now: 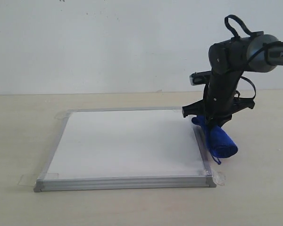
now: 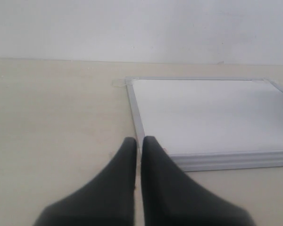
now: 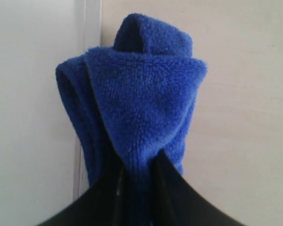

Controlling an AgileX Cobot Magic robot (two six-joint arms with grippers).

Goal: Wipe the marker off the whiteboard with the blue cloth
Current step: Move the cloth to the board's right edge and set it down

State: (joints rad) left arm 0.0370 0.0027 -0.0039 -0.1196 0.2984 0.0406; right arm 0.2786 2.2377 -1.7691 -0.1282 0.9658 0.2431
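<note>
Whiteboard (image 1: 127, 143) lies flat on a pale table (image 1: 23, 122), centre of frame, its face plain white. R claw (image 3: 139, 162), middle right of frame, is clamped on the blue cloth (image 1: 221, 141), bunched over the board's right rim & the table beside it. L claw (image 2: 139, 139) is pressed together, well above the table nr a board corner.

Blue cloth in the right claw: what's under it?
The whiteboard, its silver frame edge and the table show either side of the blue cloth, pinched in the right claw. What lies directly beneath the cloth is covered.
</note>
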